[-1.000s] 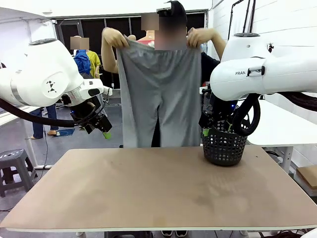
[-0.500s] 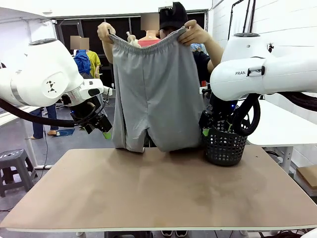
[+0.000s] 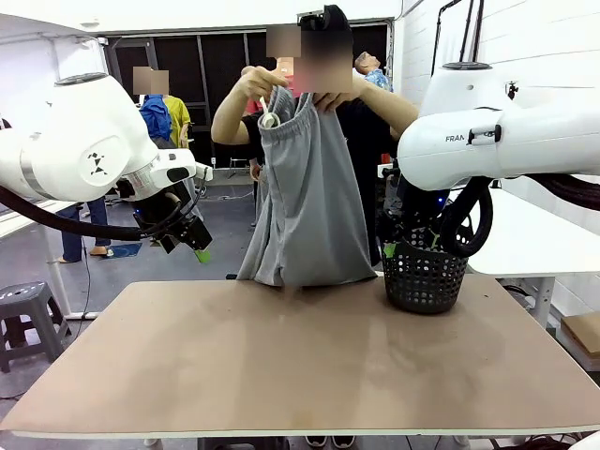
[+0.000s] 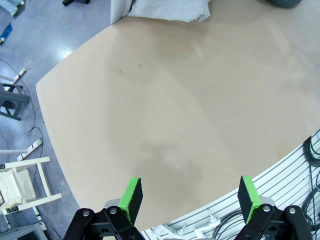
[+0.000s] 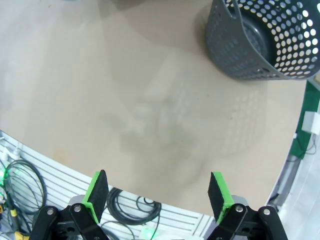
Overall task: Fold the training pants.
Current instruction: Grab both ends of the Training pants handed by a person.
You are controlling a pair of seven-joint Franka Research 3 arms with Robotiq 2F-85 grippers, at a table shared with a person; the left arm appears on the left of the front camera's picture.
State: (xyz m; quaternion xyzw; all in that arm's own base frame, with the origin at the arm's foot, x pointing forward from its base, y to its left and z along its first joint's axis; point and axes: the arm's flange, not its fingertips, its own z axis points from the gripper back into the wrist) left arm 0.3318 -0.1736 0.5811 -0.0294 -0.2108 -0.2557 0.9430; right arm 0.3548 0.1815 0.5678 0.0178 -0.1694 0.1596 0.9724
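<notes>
At the far side of the table a person holds up the light grey training pants (image 3: 309, 206) by the waistband, both hands close together, so the pants hang doubled lengthwise. Their lower end rests on the table's far edge, and that heap of fabric (image 4: 167, 9) lies at the top of the left wrist view. My left gripper (image 3: 194, 242) hangs open above the table's far left corner, away from the pants; its green pads (image 4: 131, 196) stand wide apart over bare tabletop. My right gripper (image 5: 158, 192) is open too, hovering beside the basket with nothing between its pads.
A black mesh basket (image 3: 425, 277) stands on the table's far right, and its holed wall (image 5: 265, 40) is at the top right of the right wrist view. The brown tabletop (image 3: 300, 366) is bare in the middle and front. A stool (image 3: 23, 314) stands left of the table.
The person has brought both hands together, doubling the pants lengthwise, and lowered them until the legs bunch on the table's far edge. Neither arm has moved.
</notes>
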